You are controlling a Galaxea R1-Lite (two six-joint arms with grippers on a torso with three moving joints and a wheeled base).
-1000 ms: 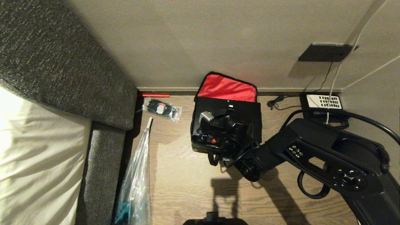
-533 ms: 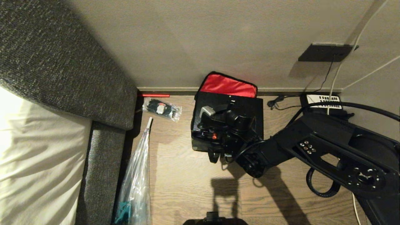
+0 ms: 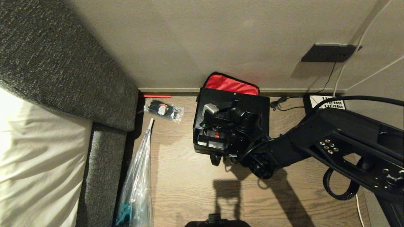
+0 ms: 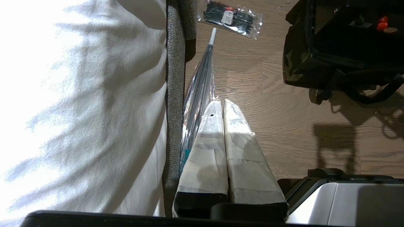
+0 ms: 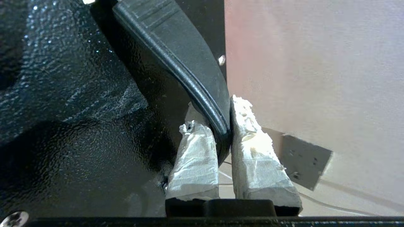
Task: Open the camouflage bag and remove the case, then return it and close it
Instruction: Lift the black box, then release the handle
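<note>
Against the wall, I see the camouflage bag (image 3: 202,148) on the wood floor, red-lined lid up, with the glossy black case (image 3: 233,104) over its mouth. My right end effector (image 5: 222,126) pinches the case's handle (image 5: 176,50). Left end effector (image 4: 223,108) pressed together near the bed (image 4: 79,104). A clear packet (image 3: 163,109) lies beside the bag.

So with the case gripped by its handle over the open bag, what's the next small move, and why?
Probably lift a little higher: the right gripper is shut on the handle, yet the case sits over the camouflage bag, whose red-lined lid stands open behind.
</note>
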